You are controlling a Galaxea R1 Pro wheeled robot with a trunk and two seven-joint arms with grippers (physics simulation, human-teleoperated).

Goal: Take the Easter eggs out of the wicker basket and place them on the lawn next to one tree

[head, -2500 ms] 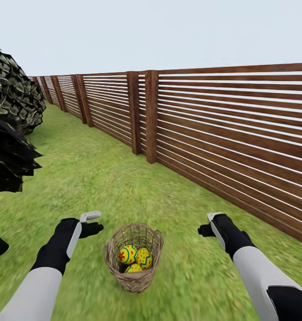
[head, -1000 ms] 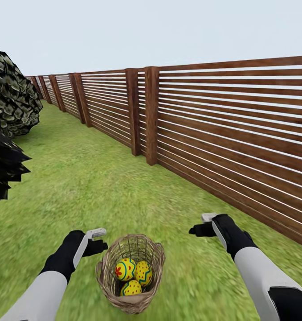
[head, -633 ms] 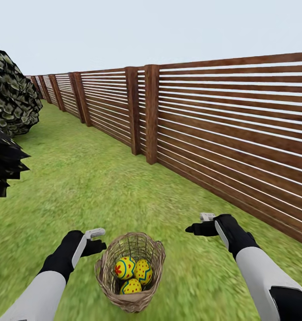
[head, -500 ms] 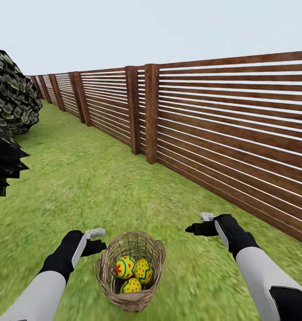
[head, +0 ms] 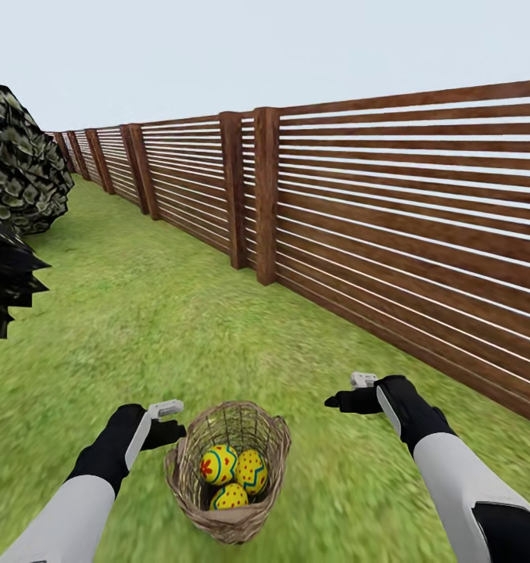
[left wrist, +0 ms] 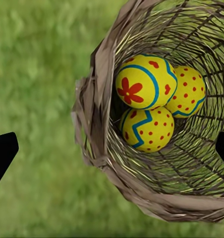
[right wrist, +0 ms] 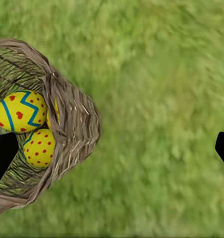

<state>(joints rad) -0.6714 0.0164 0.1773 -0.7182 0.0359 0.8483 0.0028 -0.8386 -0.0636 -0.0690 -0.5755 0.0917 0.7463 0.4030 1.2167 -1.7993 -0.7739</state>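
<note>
Grippers, left (head: 170,417) and right (head: 351,393), hang wide apart and empty beside the basket (head: 188,489) of eggs (head: 235,473).

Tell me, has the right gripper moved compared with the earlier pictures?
Yes. Against the wicker basket, the right gripper has drifted inward, toward the basket's side, closing the gap between them.

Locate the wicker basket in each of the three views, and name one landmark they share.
Head view: wicker basket at lower centre, on the lawn between the two arms.
Left wrist view: fills the right half, opening in sight.
Right wrist view: at the left edge, partly cut off.
Shared landmark: the Easter eggs inside.
</note>
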